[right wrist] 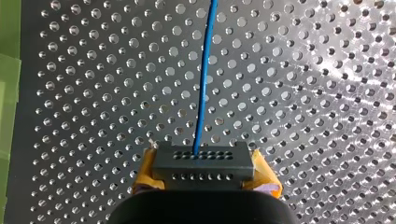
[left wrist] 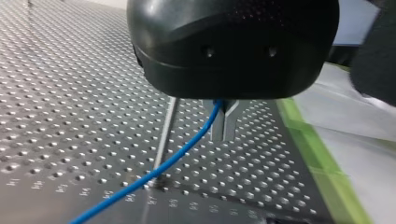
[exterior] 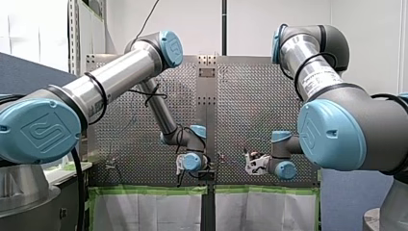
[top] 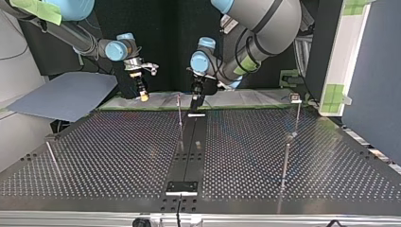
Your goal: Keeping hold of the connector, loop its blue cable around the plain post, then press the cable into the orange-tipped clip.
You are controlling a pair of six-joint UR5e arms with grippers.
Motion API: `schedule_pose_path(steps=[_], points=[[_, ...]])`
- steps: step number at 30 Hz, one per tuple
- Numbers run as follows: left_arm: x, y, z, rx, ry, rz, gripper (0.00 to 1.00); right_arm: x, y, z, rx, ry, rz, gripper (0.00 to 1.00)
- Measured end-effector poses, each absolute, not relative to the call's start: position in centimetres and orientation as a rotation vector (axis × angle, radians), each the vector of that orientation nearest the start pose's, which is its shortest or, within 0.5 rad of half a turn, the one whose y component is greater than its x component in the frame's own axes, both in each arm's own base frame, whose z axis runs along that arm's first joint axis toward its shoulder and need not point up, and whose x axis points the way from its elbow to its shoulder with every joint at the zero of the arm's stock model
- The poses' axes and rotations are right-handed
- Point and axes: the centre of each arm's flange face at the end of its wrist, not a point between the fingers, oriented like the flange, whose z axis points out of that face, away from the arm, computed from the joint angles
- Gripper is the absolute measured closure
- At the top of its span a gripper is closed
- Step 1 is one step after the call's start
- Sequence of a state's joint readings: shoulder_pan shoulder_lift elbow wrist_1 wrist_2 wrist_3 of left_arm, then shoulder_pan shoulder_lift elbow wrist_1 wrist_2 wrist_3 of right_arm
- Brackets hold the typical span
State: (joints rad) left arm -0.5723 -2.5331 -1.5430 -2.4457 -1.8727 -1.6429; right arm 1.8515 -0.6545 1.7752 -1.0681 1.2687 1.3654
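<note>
The right claw (right wrist: pixel 204 173) is closed on a dark grey rectangular connector block with two rows of small holes (right wrist: pixel 203 161). Its yellow pads (right wrist: pixel 141 177) press on the two short ends of the block. I think it is held this way to leave the holed face free, because the thin blue cable (right wrist: pixel 202 88) leaves this face and runs straight away over the perforated metal worktop (left wrist: pixel 70 116). The cable looks rather tight there, not hanging.

The left claw (left wrist: pixel 224 122) is black with narrow metal fingers (left wrist: pixel 231 120). The fingers are brought together and the cable comes out just at their root, so in my judgement this claw pinches the cable, though its own body hides the exact contact. From there the cable goes down and passes just beside a thin bare metal post (left wrist: pixel 165 137) standing in the worktop. Whether it touches the post, I cannot tell.

This arrangement seems sensible: one claw guards the connector, the other leads the cable toward the post. The loop seems not yet made, and the orange-tipped clip I cannot find with certainty. A strip of green tape (left wrist: pixel 306 140) marks the worktop's edge near the left claw.

As for writing, the pale blue joint cap (exterior: pixel 45 132) carries a raised emblem like the letters UR. A white label on my right arm (exterior: pixel 317 79) is too small to read. Small engraved numbers on the worktop are too blurred to read.
</note>
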Motion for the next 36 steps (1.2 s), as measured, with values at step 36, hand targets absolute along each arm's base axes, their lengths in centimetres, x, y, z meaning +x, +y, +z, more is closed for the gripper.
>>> schedule_pose_path(steps=[36], points=[[48.8, -44.6, 1.0, 0.216, 1.757, -0.195, 0.96, 32.3, -53.2, -3.5, 1.695, -0.718, 1.469, 1.0]])
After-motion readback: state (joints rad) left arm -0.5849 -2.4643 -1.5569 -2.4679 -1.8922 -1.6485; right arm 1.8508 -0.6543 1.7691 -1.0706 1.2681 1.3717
